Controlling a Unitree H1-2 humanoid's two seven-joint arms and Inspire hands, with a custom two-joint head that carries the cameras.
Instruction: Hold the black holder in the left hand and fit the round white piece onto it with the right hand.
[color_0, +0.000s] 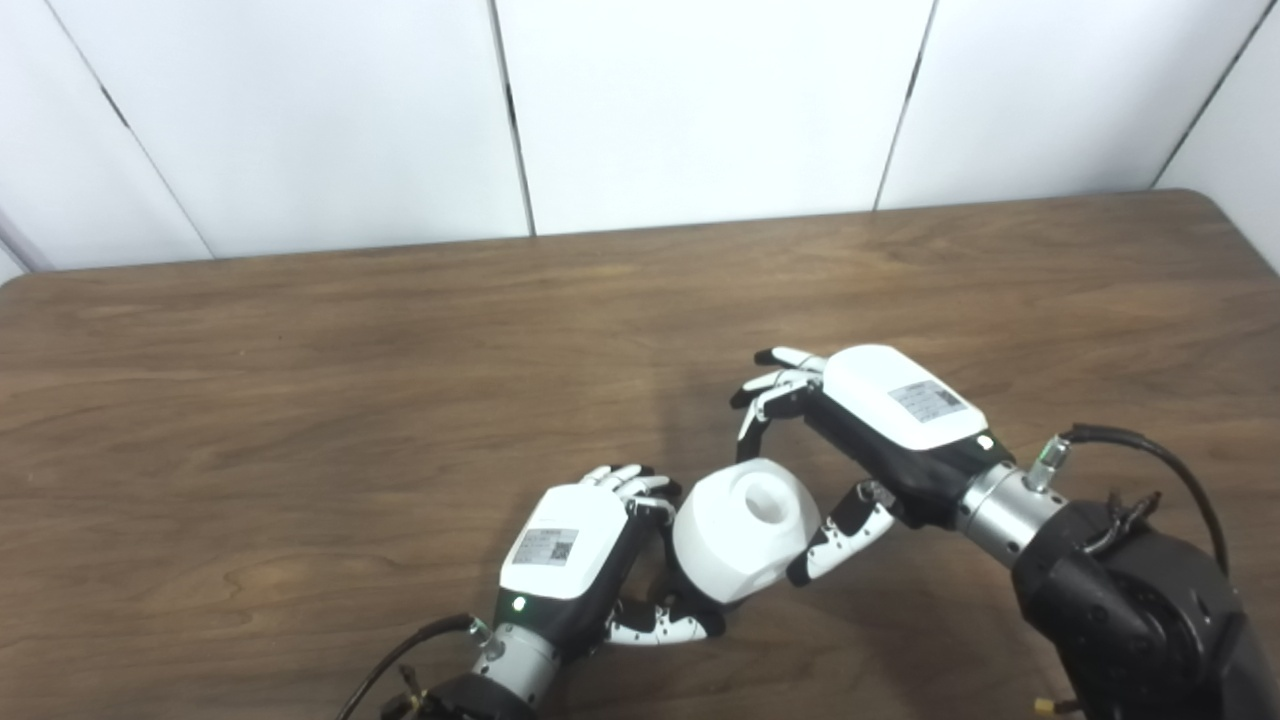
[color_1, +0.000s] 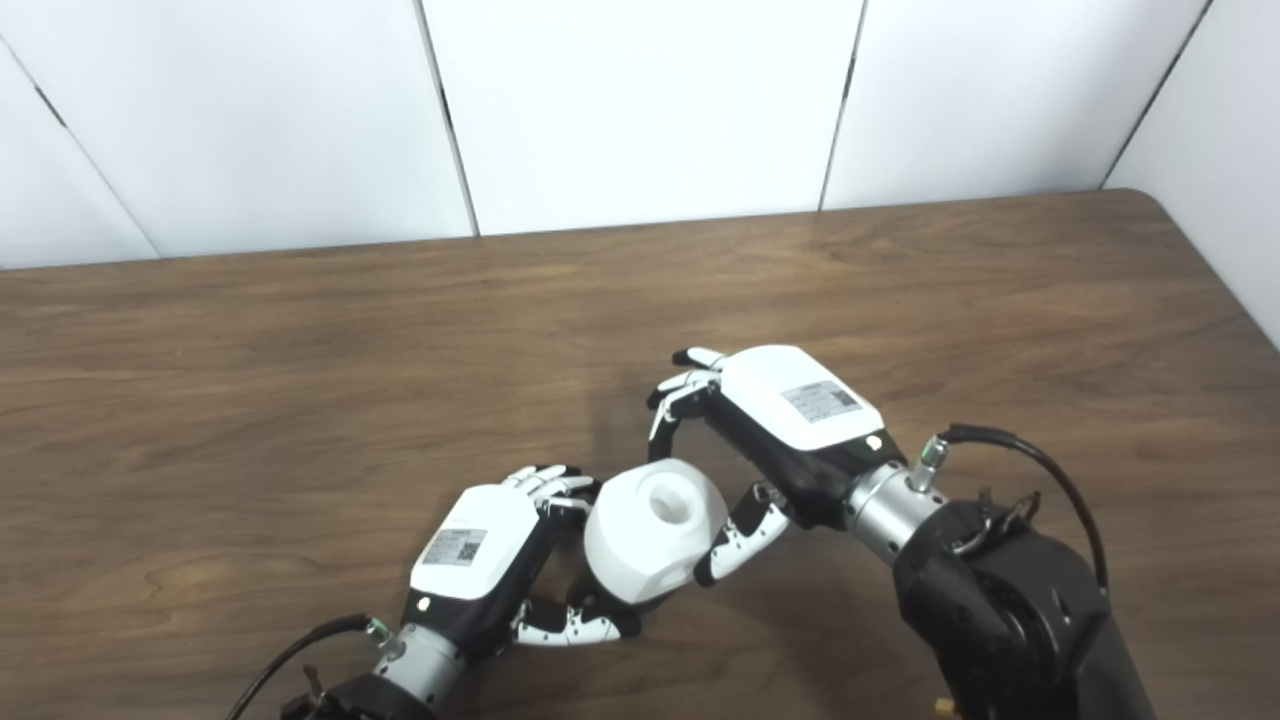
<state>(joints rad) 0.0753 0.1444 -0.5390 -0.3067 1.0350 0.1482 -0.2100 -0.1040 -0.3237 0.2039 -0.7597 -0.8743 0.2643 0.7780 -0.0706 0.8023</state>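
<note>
- Because the round white piece (color_0: 742, 543) sits against the left hand (color_0: 570, 555), whose fingers and thumb wrap its near side, that hand seems to be holding the black holder under it; the holder cannot be made out, likely hidden behind the piece.
- Beside the piece's far side, the right hand (color_0: 862, 440) is partly closed, holding the piece, fingers arched above, thumb against the piece's flank.
- Its bore faces up and away from the left palm, above the table (color_0: 300, 400).

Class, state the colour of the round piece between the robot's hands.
White, the round piece with a hole on top; clearest in the left eye view.
</note>
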